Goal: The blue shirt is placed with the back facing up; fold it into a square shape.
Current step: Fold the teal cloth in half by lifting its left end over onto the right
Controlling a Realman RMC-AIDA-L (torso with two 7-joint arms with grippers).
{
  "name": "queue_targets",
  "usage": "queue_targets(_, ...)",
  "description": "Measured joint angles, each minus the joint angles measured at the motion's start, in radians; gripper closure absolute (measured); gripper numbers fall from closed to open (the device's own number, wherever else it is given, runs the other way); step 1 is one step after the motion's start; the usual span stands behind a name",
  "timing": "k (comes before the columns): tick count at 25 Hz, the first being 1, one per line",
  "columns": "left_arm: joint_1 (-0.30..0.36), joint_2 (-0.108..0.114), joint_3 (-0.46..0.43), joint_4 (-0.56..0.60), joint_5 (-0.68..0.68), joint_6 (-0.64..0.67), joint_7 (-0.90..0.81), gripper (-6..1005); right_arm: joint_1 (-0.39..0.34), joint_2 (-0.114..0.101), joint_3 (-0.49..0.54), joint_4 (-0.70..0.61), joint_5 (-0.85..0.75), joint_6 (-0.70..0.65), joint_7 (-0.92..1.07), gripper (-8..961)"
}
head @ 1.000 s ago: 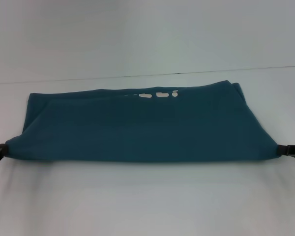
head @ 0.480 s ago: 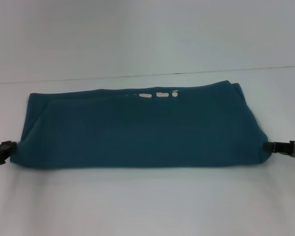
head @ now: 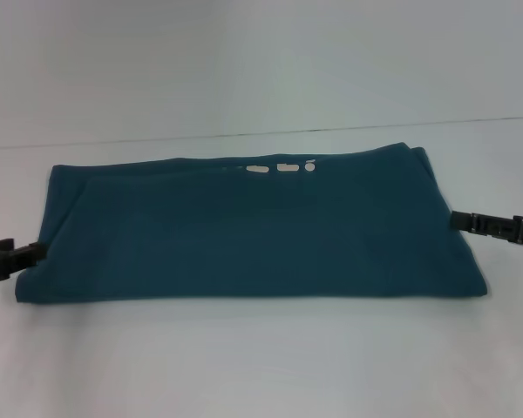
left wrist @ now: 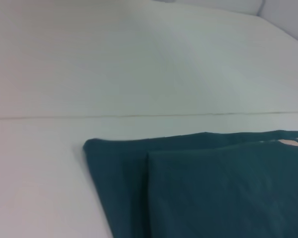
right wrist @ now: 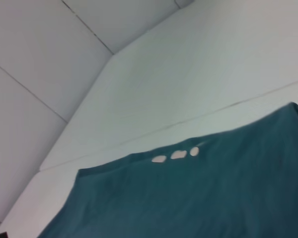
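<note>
The blue shirt [head: 244, 226] is lying folded into a wide band on the desk [head: 261, 357], while the left gripper [head: 22, 255] and right gripper [head: 460, 220] are flanking its ends, jaws' opening impossible to tell, risking dragging the fold askew.

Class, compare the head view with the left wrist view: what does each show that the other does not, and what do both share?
Only the head view shows both arms: the left claw and right claw at opposite ends of the whole folded blue shirt. Only the left wrist view shows one end up close, with the upper layer's edge set in from the lower layer's end. Both share the shirt, its white marks and the white table.
</note>
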Motion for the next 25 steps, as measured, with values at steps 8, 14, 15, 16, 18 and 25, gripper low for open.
queue_targets(8, 0.040, 0.003, -0.010, 0.034, 0.010, 0.093, -0.166, 433, 0.044, -0.006, -0.004, -0.012, 0.006, -0.022, -0.016, 196)
queue_targets(14, 0.053, 0.003, -0.057, 0.030, 0.013, 0.167, -0.256, 314, 0.083, -0.017, -0.012, -0.015, -0.004, -0.002, -0.010, 64)
queue_targets(15, 0.054, 0.003, -0.061, 0.030, 0.015, 0.173, -0.272, 305, 0.088, -0.019, -0.013, -0.015, -0.004, -0.002, -0.007, 34)
queue_targets(16, 0.055, 0.004, -0.065, 0.029, 0.018, 0.178, -0.290, 297, 0.093, -0.021, -0.013, -0.016, -0.005, -0.003, -0.005, 35)
queue_targets(18, 0.056, 0.005, -0.071, 0.023, 0.027, 0.186, -0.322, 187, 0.100, -0.024, -0.014, -0.022, -0.005, -0.002, 0.002, 36)
queue_targets(25, 0.039, 0.011, -0.083, -0.042, 0.043, 0.174, -0.405, 112, 0.127, -0.029, -0.014, -0.045, -0.006, 0.026, 0.010, 38)
